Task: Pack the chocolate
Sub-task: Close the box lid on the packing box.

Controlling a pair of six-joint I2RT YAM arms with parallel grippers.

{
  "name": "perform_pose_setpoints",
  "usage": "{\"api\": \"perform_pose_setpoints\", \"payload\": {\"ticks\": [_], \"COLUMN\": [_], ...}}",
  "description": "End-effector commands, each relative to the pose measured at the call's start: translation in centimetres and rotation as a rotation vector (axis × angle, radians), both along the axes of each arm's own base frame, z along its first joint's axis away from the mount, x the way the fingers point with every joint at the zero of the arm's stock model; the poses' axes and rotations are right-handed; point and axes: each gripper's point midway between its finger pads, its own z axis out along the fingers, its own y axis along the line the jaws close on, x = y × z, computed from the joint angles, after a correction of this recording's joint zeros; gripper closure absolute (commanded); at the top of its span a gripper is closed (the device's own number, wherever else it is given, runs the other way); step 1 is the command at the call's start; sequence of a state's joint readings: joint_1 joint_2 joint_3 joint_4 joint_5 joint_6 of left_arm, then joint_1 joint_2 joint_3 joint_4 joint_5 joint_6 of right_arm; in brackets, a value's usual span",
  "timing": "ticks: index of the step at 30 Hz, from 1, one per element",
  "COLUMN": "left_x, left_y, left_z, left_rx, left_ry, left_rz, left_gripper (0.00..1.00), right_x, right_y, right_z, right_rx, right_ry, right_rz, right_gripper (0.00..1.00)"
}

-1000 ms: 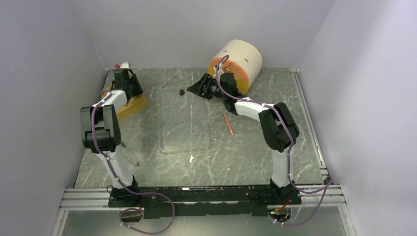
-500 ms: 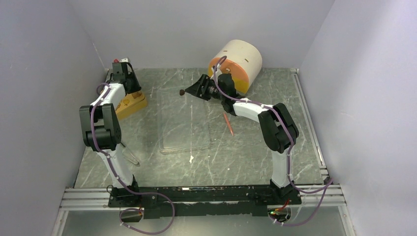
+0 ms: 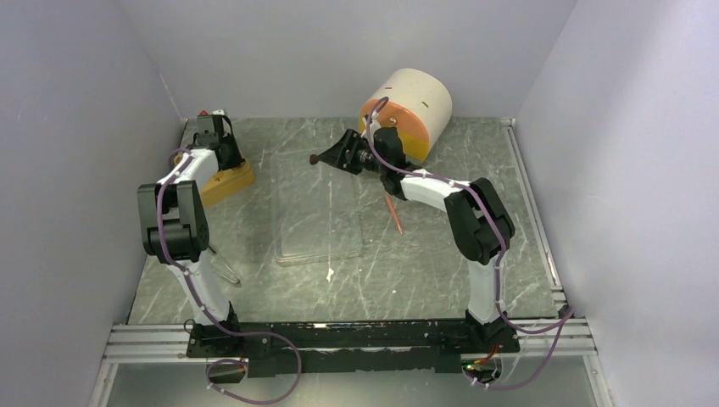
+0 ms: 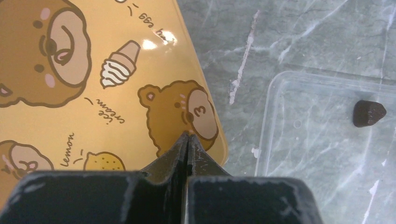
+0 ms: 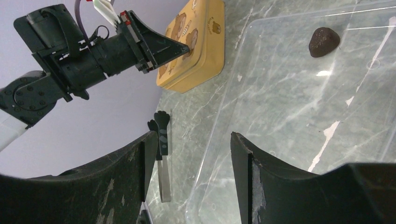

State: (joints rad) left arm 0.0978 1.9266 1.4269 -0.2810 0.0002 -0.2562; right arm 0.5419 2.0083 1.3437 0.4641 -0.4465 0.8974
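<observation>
One dark brown chocolate piece (image 3: 314, 159) lies at the far edge of a clear plastic tray (image 3: 292, 242). It also shows in the left wrist view (image 4: 369, 113) and the right wrist view (image 5: 323, 42). A small cream-white piece (image 3: 329, 273) lies on the table in front of the tray. My right gripper (image 3: 331, 154) is open and empty, well above the tray, just right of the dark piece; its jaws (image 5: 189, 144) stand wide apart. My left gripper (image 3: 227, 157) is shut and empty, its tip (image 4: 187, 135) over the lid of a yellow bear-print tin (image 4: 93, 93).
The yellow tin (image 3: 227, 182) sits at the back left. A cream and orange round container (image 3: 411, 102) lies on its side at the back. A thin orange-red stick (image 3: 394, 214) lies right of the tray. Black-tipped tongs (image 5: 162, 140) lie near the left arm.
My right gripper has moved a little left, closer to the dark piece. My left gripper has shifted slightly toward the front over the tin.
</observation>
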Motion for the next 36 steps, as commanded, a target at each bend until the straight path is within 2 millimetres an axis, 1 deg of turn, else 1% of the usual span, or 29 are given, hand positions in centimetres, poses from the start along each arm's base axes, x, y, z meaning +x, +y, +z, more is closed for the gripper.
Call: {"api": "perform_pose_setpoints", "payload": {"ticks": [1,3,5,11,13,14,15,17,19,21,22,23,25,29,32,33,36], "left_x": [-3.6,-3.8,-3.2,-0.9,-0.4,0.0,0.1,-0.2,-1.6,-3.4,-4.1,-4.7,-4.9,-3.9,-3.0,-2.7,-2.2], "left_y": [-1.8,-1.5,-1.4,-1.6,-1.5,-1.4,-1.2,-1.1,-1.2,-0.8,-0.6,-0.6,-0.8,-1.5,-1.1,-0.4,2.7], "left_z": [-3.0,-2.7,-1.5,4.4,5.5,5.7,5.5,3.7,1.3,-0.5,-1.0,-1.1,-0.3,3.2,5.6,6.0,6.6], "left_rx": [-0.022,-0.008,-0.003,-0.016,-0.01,-0.004,0.004,0.006,0.003,0.022,0.031,0.037,0.032,0.006,0.023,0.05,0.124], "left_ry": [0.108,0.11,0.086,-0.026,-0.045,-0.056,-0.048,0.01,0.104,0.162,0.18,0.185,0.169,0.084,0.028,0.022,0.026], "left_rz": [-0.039,-0.028,-0.031,-0.032,-0.03,-0.03,-0.026,-0.032,-0.038,-0.016,-0.009,-0.012,-0.029,-0.052,-0.049,-0.032,0.034], "left_gripper": [0.95,0.95,0.95,0.95,0.94,0.92,0.9,0.92,0.95,0.95,0.95,0.95,0.95,0.94,0.9,0.89,0.88], "right_x": [0.5,0.5,0.5,0.3,0.3,0.3,0.2,0.1,0.0,-0.1,-0.1,-0.2,-0.3,-0.5,-0.6,-0.6,-0.5], "right_y": [0.4,0.4,0.4,0.2,0.1,0.1,0.2,0.3,0.4,0.2,0.1,0.1,0.0,0.0,0.0,0.1,-0.1], "right_z": [5.3,5.3,5.3,5.4,5.5,5.5,5.6,5.6,5.7,5.8,5.9,6.0,6.0,5.7,5.6,5.6,5.9], "right_rx": [0.049,0.046,0.045,0.043,0.044,0.047,0.053,0.061,0.057,0.051,0.048,0.045,0.04,0.047,0.049,0.049,0.046], "right_ry": [-0.125,-0.126,-0.126,-0.13,-0.131,-0.132,-0.13,-0.127,-0.128,-0.135,-0.139,-0.142,-0.144,-0.138,-0.133,-0.135,-0.145], "right_rz": [-0.003,-0.002,-0.001,-0.008,-0.011,-0.01,-0.009,-0.003,0.001,-0.002,-0.004,-0.002,-0.004,-0.001,0.005,0.006,0.002], "right_gripper": [0.37,0.37,0.37,0.37,0.37,0.37,0.37,0.37,0.37,0.37,0.37,0.37,0.37,0.37,0.37,0.37,0.37]}}
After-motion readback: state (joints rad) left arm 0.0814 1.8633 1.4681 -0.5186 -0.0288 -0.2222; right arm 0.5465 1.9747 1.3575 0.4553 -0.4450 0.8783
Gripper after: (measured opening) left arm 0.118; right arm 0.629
